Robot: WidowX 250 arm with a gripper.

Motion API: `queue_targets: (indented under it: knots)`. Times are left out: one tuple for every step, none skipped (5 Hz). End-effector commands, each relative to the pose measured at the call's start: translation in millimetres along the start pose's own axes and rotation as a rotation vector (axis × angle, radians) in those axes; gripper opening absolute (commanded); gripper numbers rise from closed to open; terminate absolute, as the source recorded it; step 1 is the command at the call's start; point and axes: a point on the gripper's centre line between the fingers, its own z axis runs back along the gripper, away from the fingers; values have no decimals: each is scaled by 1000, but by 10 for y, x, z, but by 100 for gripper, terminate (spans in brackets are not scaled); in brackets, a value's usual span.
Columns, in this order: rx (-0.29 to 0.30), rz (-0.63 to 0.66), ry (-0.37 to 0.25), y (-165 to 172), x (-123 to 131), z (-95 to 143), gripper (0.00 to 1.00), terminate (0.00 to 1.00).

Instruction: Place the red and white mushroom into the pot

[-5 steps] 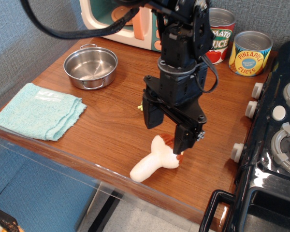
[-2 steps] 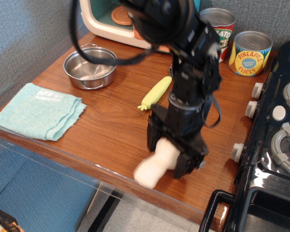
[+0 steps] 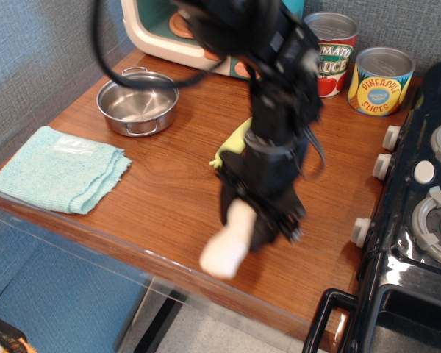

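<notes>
My gripper [image 3: 250, 224] is shut on the red and white mushroom [image 3: 228, 246] near the table's front edge. Only the cream-white stem shows, sticking out down and to the left; the cap is hidden between the black fingers. The mushroom looks lifted a little off the wood. The pot [image 3: 137, 101], a shallow shiny steel one with loop handles, stands empty at the back left, well away from the gripper.
A folded light-blue cloth [image 3: 59, 169] lies at the left. A yellow-green spoon handle [image 3: 234, 141] peeks out behind the arm. Two tin cans [image 3: 381, 81] stand at the back right. A toy oven [image 3: 184, 29] is at the back. A black stove [image 3: 419, 213] borders the right side.
The gripper came down over the mushroom's cap, closed on it, and now holds it, the stem lifted off the table.
</notes>
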Motion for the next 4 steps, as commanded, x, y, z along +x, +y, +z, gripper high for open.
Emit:
queue_targets:
  knots:
    - [5, 322, -191, 1236, 32, 745, 0, 0]
    - [32, 433, -189, 1809, 61, 754, 0, 0]
    - [43, 479, -164, 2301, 76, 635, 0, 0]
    - [42, 502, -144, 2462, 121, 530, 0, 0]
